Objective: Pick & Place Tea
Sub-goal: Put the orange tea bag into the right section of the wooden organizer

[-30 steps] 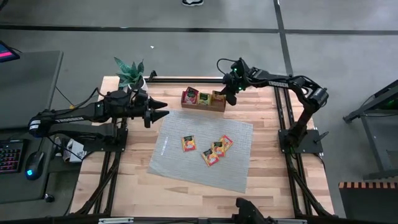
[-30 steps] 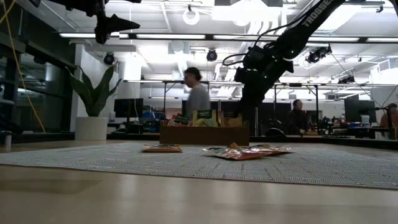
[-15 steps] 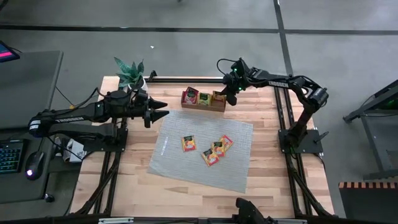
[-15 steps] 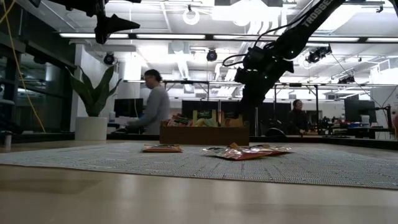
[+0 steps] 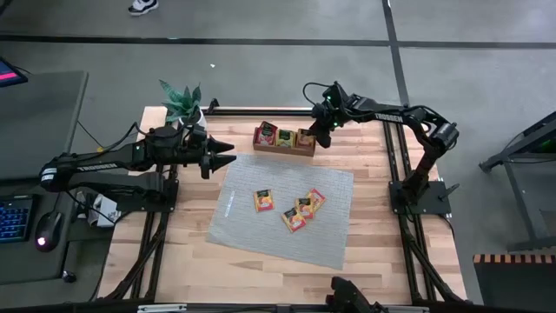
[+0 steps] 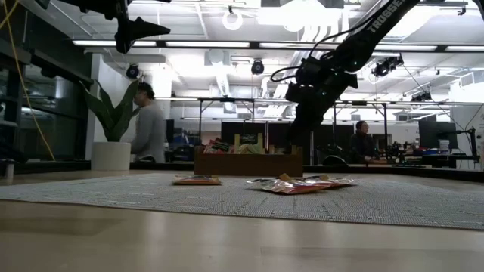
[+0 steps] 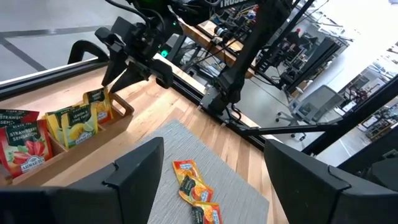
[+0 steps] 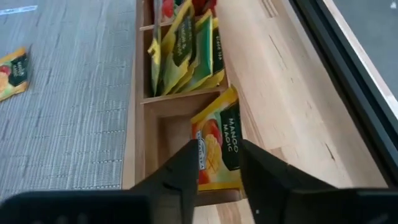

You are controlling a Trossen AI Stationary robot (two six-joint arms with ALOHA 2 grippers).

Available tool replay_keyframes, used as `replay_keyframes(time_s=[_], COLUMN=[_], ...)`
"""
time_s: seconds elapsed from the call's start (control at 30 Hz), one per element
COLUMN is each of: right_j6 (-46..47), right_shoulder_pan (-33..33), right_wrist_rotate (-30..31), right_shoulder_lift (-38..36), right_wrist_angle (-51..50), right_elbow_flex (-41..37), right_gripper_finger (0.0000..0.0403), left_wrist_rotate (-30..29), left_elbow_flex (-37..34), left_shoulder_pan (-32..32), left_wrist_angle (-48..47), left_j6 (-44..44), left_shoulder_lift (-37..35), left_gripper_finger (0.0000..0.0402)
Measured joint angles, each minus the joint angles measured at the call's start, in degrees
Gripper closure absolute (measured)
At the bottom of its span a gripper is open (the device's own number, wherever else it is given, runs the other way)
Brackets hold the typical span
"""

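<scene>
Tea sachets (image 5: pixel 304 206) loose on the grey mat (image 5: pixel 278 235) in the high view, well short of the right gripper (image 5: pixel 320 132) and nearer the robot's base. Poised over the end compartment of the wooden tray (image 5: pixel 284 139), that gripper. Left gripper (image 5: pixel 228 155) parked in the air off to the side, well apart from the tray, jaws wide and empty.

Low view: right arm dropping in from above to the tray's far end, tips hidden behind the tray wall. More sachets standing upright inside.

Left wrist view: red, yellow and orange packets sorted by compartment, with the right gripper's tips just above the orange one (image 7: pixel 96 102).

Right wrist view: mango sachet (image 8: pixel 217 140) directly below the tips, leaning against the outer wall of the end compartment. Fingers (image 8: pixel 186 168) parted narrowly, with no visible pinch on the packet. Likely the release step.

To do it well: widen the jaws fully before any lift, so that neither pad drags the packet back out. Rise straight up, clear of the divider and of the yellow-green packets (image 8: pixel 186 56) one compartment beyond. Only then swing back toward the mat for the next sachet. Risk to watch: a corner of the foil catching on a pad.
</scene>
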Motion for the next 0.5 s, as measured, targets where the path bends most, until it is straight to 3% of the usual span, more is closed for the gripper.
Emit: replay_keyframes(time_s=[0.23, 0.5], right_j6=[3.61, 3.97], right_shoulder_pan=[-0.02, 0.64], right_wrist_rotate=[0.77, 0.51], right_shoulder_lift=[-1.59, -8.72], right_wrist_angle=[-0.65, -5.49], right_elbow_flex=[0.00, 0.00], right_gripper_finger=[0.0245, 0.0236], left_wrist_rotate=[0.83, 1.38], left_elbow_flex=[0.05, 0.07], left_shoulder_pan=[0.00, 0.00], left_wrist_angle=[-0.87, -5.73], left_j6=[-0.02, -1.96], left_shoulder_lift=[0.00, 0.04], left_gripper_finger=[0.0126, 0.0126])
